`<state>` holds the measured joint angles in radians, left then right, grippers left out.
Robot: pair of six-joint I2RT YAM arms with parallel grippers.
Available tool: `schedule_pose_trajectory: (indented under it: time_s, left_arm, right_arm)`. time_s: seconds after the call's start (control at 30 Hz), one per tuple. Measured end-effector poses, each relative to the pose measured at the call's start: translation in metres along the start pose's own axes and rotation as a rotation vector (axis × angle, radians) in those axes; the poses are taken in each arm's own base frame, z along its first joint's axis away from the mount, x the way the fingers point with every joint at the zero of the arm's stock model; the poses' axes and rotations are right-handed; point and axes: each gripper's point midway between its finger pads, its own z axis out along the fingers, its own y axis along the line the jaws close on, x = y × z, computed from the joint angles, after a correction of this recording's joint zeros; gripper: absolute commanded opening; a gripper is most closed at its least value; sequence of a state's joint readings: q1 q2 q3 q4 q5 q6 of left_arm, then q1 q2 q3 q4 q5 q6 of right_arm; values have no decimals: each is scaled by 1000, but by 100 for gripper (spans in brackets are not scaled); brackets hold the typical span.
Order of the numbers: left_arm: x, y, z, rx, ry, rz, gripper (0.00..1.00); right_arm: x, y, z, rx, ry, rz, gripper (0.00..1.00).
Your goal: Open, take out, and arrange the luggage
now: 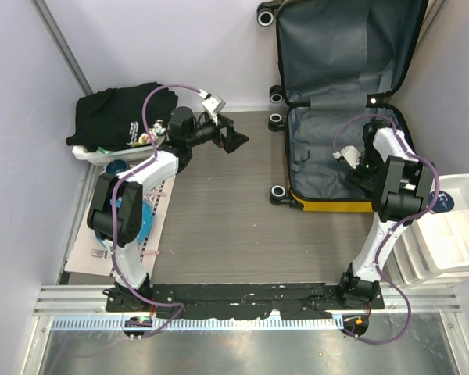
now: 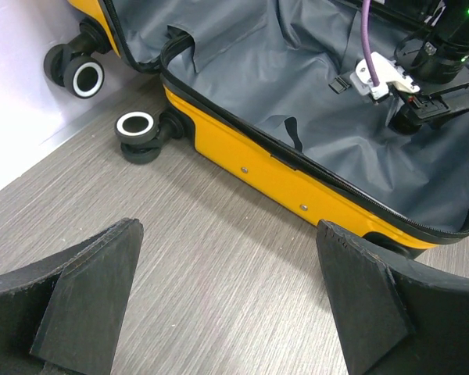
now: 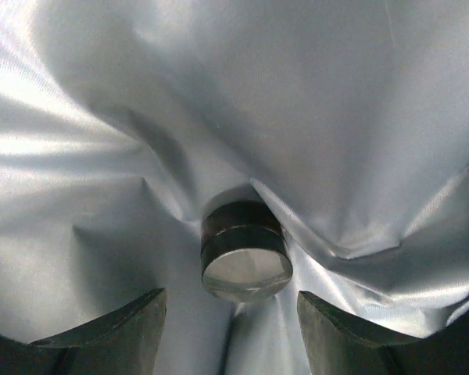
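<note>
Luggage open, R fingers apart inside.

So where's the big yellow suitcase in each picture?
Top external: the open yellow hard-shell suitcase lies at the upper right, its lid raised.
Left wrist: it runs across the top, its yellow side facing the camera.
Right wrist: no yellow shows; only its grey fabric lining fills the picture.
Shared landmark: that lining shows in all three views.
</note>
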<state>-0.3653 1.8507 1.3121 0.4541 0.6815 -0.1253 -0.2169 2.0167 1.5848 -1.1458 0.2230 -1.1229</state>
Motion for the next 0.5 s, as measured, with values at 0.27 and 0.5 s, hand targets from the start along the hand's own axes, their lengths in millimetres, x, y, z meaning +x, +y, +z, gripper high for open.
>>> schedule_pose_trajectory:
  time_s: [0.27,0.5]
  left_arm:
    - [0,0,0,1,-1,-1,97]
    - [-1,0,0,3,-5,1,96]
  right_arm:
    - [-14,-3,17,-5,-27,46,41]
    - [-24,-9,1,-9,-84,77,27]
